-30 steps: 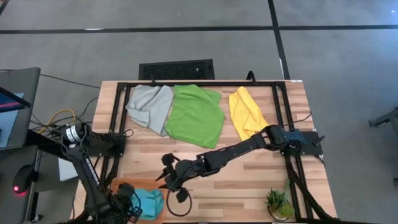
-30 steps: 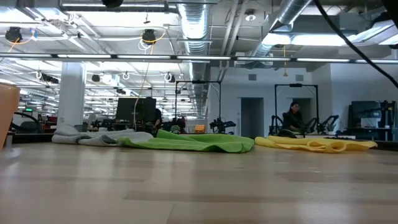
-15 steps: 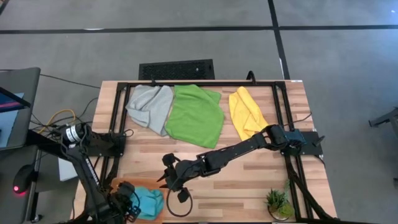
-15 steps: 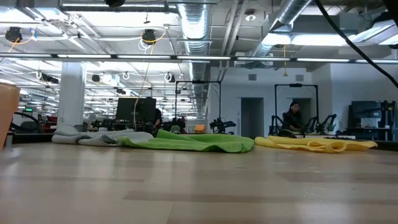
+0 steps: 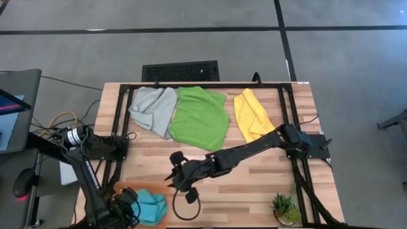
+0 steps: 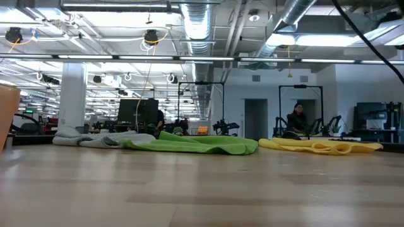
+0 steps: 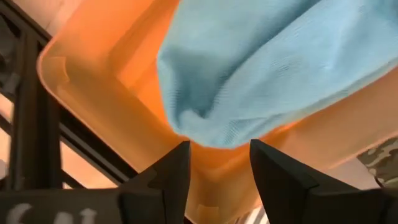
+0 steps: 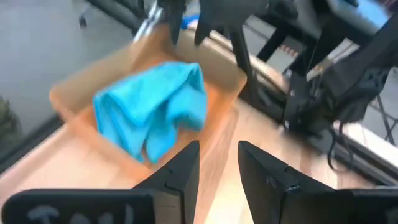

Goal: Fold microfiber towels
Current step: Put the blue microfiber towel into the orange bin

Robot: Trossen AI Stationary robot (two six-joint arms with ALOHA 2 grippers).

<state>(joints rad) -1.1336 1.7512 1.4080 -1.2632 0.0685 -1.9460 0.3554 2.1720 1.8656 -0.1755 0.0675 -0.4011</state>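
A teal towel (image 5: 151,205) lies bunched in the orange tray (image 5: 121,188) at the table's near left corner. My left gripper (image 7: 217,163) hangs open just above the towel's (image 7: 267,68) edge, pointing down, touching nothing. My right gripper (image 8: 217,163) stands open in mid-table (image 5: 179,180), slanting down toward the tray (image 8: 74,99) and the teal towel (image 8: 155,112), with nothing between its fingers. Along the far edge the grey towel (image 5: 154,108), the green towel (image 5: 200,118) and the yellow towel (image 5: 251,114) lie rumpled on the wood.
A small potted plant (image 5: 284,207) stands at the near right corner. A black frame (image 5: 203,85) borders the table on three sides. Bare wood (image 5: 254,184) lies between the far towels and the near edge. The low view shows the three far towels (image 6: 196,145) flat on the table.
My right gripper has risen and drawn back a little from the tray, toward the table's far right. My left gripper has rolled about its wrist above the teal towel, which lies in the tray with more of it showing.
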